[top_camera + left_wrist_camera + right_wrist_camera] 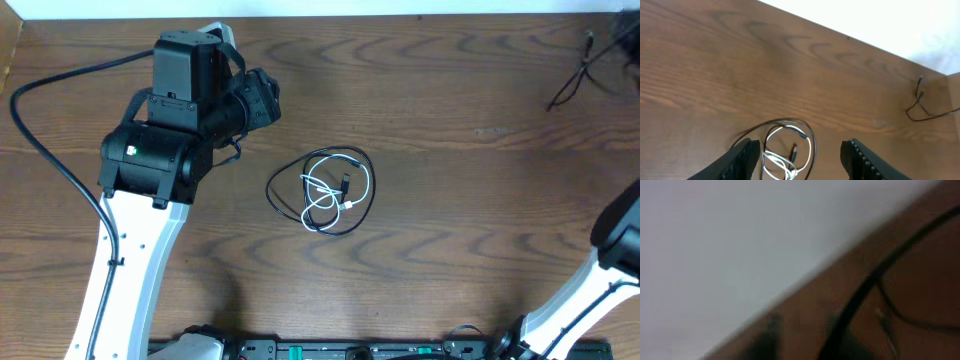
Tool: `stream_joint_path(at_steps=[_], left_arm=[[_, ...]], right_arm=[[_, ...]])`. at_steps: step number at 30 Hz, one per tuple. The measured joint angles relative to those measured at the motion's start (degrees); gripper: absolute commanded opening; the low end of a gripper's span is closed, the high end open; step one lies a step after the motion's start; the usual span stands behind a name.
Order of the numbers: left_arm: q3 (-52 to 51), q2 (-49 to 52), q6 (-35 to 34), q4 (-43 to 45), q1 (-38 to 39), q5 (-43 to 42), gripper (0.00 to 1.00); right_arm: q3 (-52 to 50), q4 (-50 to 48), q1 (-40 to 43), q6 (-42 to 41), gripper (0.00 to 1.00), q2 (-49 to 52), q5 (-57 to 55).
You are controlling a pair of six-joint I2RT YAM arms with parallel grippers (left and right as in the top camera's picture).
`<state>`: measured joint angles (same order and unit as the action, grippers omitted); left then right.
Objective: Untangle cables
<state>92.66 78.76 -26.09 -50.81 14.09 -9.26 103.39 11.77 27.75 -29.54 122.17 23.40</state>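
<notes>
A small tangle of cables (318, 193) lies at the middle of the table: a thin black cord looped around a white one, with a dark plug inside the loop. My left gripper (800, 150) hangs above and to the left of it, open, nothing between its fingers (747, 152); the tangle (771, 157) shows beyond them on the wood. Another thin black cable (573, 78) hangs from my right gripper at the far right corner. The right wrist view is blurred; a dark cord (875, 275) crosses it close up, and my right gripper's fingers cannot be made out.
The left arm (150, 160) with its thick black lead fills the upper left. The right arm (620, 240) enters at the lower right edge. The table's far edge (850, 37) meets a white surface. The separate black cable (918, 107) hangs near that far corner.
</notes>
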Motion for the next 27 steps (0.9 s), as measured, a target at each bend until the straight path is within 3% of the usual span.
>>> stream_joint_path(at_steps=[1,2,11,21,27], left_arm=[[0.0,0.0,0.0,-0.1,0.0,-0.1,0.57],[0.0,0.0,0.1,-0.2,0.0,-0.1,0.57],[0.0,0.0,0.4,-0.3,0.0,-0.3,0.58],[0.0,0.2,3.1,-0.3,1.2,-1.4,0.57],[0.0,3.6,9.0,-0.7,5.7,-4.0,0.57]], right_arm=[[0.0,2.8,0.2,0.1,0.95,0.9,-0.5],[-0.1,5.1,0.3,0.0,0.99,1.2,-1.1],[-0.2,30.3,2.6,0.2,0.99,1.4,-14.4],[-0.2,37.9,3.3,0.1,0.99,-2.6,-17.5],[0.0,41.6,2.9,7.1,0.99,-14.0,-8.4]])
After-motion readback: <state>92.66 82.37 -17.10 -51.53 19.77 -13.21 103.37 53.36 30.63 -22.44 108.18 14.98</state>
